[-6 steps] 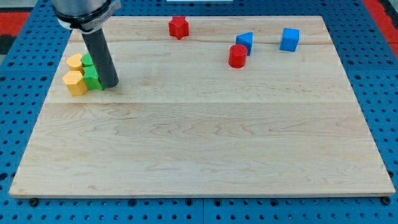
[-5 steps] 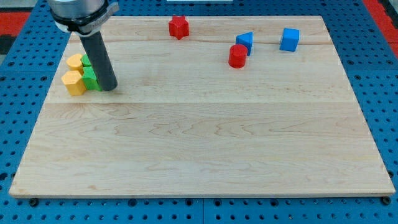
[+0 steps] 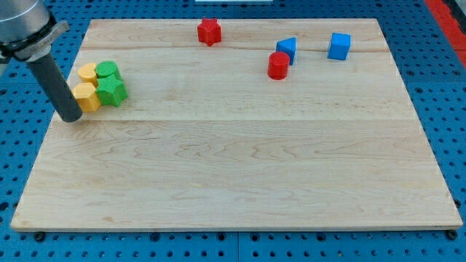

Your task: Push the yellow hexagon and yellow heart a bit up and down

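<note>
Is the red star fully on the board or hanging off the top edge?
Fully on. The red star sits just inside the wooden board near its top edge; wood shows to the left, right and below it, and it lies flat.

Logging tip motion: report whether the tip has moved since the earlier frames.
Yes. My tip moved toward the view's left, from right of the green blocks to left of the yellow hexagon.

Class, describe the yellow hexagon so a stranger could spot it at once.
Look to the wooden board's left edge, where four blocks cluster. The yellow hexagon is the lower-left one, touching my tip. Its neighbours are a yellow heart above and two green blocks to the right.
</note>
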